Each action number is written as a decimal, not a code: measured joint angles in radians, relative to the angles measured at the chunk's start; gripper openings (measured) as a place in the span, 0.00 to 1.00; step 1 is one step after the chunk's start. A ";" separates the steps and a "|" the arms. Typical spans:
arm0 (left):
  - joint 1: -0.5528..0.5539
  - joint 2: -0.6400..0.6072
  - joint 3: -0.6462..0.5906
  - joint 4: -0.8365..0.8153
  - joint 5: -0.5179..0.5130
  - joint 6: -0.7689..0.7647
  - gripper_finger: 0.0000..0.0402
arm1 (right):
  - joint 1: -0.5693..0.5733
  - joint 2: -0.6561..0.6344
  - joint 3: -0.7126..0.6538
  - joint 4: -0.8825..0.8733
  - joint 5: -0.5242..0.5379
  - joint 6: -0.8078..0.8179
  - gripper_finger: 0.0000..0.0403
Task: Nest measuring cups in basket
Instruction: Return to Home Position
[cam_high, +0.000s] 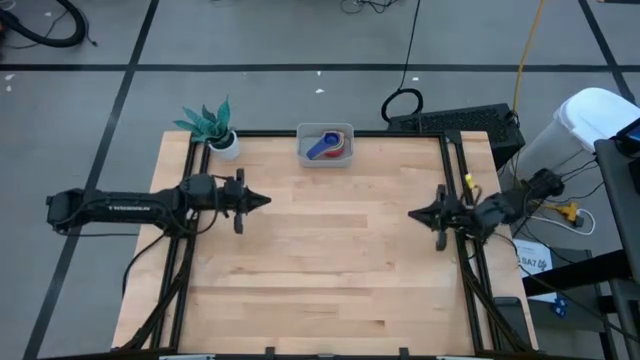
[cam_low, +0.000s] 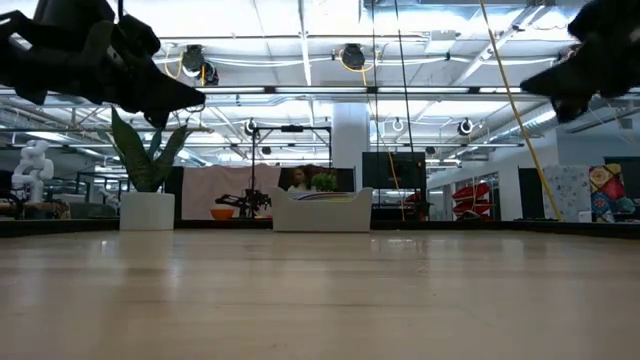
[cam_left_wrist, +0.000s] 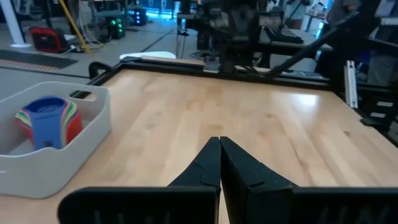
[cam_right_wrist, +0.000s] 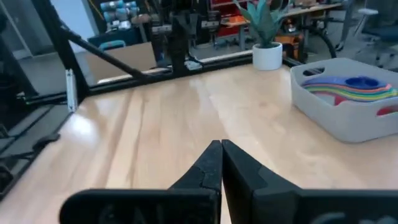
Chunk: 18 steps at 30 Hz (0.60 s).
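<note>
- Nested measuring cups (cam_high: 327, 145) sit in the basket (cam_high: 303, 152), far edge of table (cam_high: 320, 290), mid-width.
- Left gripper (cam_high: 262, 201), right gripper (cam_high: 413, 213): fingers pressed together, empty, raised, well apart.
- Both grippers are clear of the basket.

Bright, even overhead light falls on my worktop (cam_high: 330, 260); the left arm (cam_high: 130, 208) and right arm (cam_high: 500, 210) cast only faint, soft shadows. In the low view the ceiling lamps (cam_low: 352, 57) glare, and I see both arms as black silhouettes. Pale sheen streaks the wood in both wrist views.
</note>
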<state>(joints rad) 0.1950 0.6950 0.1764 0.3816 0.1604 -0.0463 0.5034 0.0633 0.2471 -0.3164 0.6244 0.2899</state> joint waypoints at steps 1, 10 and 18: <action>0.019 0.004 0.000 0.006 0.016 0.000 0.01 | -0.021 -0.002 -0.031 0.030 -0.018 0.002 0.00; 0.089 0.065 0.000 0.018 0.095 -0.002 0.01 | -0.368 -0.021 -0.156 0.249 -0.346 -0.080 0.00; 0.091 0.173 0.000 0.131 0.101 -0.008 0.01 | -0.738 0.023 -0.197 0.291 -0.764 -0.067 0.00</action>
<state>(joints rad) 0.2859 0.8679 0.1761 0.5130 0.2614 -0.0539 -0.2344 0.0867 0.0503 -0.0256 -0.1393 0.2233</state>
